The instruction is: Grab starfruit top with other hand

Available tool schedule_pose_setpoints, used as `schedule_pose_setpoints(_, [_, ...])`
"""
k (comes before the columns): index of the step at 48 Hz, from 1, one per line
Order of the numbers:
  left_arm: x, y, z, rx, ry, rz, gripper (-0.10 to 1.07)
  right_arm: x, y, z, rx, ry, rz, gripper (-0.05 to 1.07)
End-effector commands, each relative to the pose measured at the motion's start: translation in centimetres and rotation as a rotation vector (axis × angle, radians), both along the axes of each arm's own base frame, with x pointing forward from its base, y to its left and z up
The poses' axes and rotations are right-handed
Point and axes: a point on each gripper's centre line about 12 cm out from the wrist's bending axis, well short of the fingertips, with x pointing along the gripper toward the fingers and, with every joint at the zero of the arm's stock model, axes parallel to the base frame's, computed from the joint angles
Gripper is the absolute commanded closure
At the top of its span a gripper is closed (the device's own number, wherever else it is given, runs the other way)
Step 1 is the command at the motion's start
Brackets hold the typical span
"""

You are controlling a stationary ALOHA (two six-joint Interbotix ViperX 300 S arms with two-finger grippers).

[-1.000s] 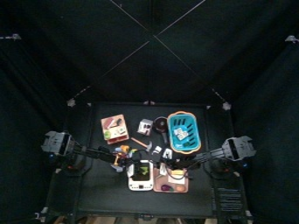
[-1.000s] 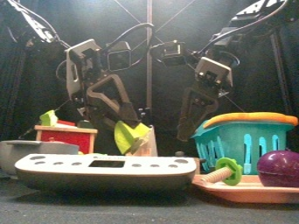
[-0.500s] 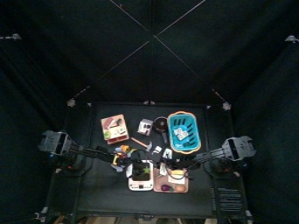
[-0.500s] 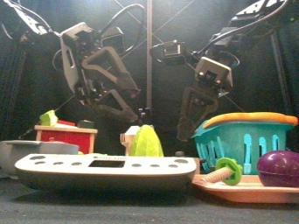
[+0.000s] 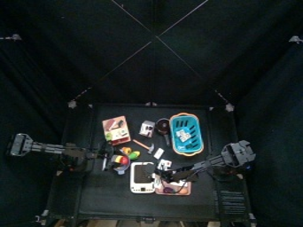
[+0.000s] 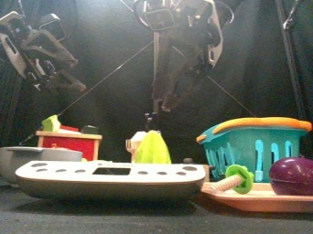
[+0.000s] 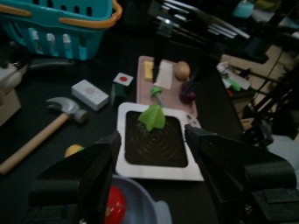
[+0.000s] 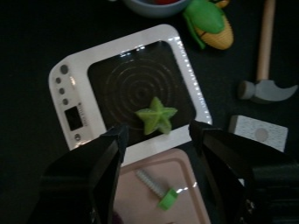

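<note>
Top view: starfruit top (image 5: 143, 174) sits on the white toy cooktop, at 6 o'clock of the black table (image 5: 95, 124); curtains close all round.
Front view: piece stands upright; likely light, stiff plastic, slick; pinch it across the star points.
Left wrist view: left gripper (image 7: 152, 156) spread, empty, well back.
Right wrist view: right gripper (image 8: 158, 144) spread, empty, over the star.

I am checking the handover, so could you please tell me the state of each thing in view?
starfruit top: free, resting on the white toy cooktop
white toy cooktop: flat on the table
left gripper: open, empty, away from the starfruit
right gripper: open, empty, above the starfruit
teal basket: upright
</note>
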Motion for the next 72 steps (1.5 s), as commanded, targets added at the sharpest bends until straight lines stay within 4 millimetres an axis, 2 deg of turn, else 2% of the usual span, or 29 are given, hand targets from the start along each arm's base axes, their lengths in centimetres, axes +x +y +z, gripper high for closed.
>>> schedule_pose_setpoints(1, [-0.3, 0.3, -0.3, 0.014, 0.013, 0.013, 0.04, 0.6, -0.4, 1.8, 0.027, -0.048, -0.017, 0.09])
schedule_pose_setpoints(13, [-0.7, 0.9, -1.0, 0.012, 0.039, 0.045, 0.04, 1.7, -0.6, -1.9, 0.021, 0.032, -0.04, 0.07])
schedule_pose_setpoints(26, [-0.9, 0.9, -1.4, 0.01, 0.051, 0.049, 0.04, 2.0, -0.9, -3.7, 0.013, 0.072, -0.05, 0.07])
schedule_pose_setpoints(39, [-1.0, 1.0, -1.6, 0.015, 0.075, 0.059, 0.04, 2.0, -1.1, -4.2, 0.015, 0.081, -0.055, 0.11])
schedule_pose_setpoints(53, [-1.0, 1.1, -1.7, 0.015, 0.084, 0.063, 0.04, 2.0, -1.1, -4.3, 0.016, 0.086, -0.061, 0.33])
schedule_pose_setpoints(57, [-1.1, 1.0, -1.8, 0.015, 0.087, 0.063, 0.04, 2.0, -1.1, -4.2, 0.027, 0.087, -0.067, 0.34])
schedule_pose_setpoints(66, [-1.0, 1.1, -1.8, 0.015, 0.086, 0.064, 0.04, 1.3, -1.2, -2.0, 0.017, 0.076, -0.087, 0.34])
schedule_pose_setpoints(72, [-1.0, 1.1, -1.8, 0.015, 0.086, 0.064, 0.04, 1.5, -1.2, -1.3, 0.028, 0.061, -0.093, 0.34])
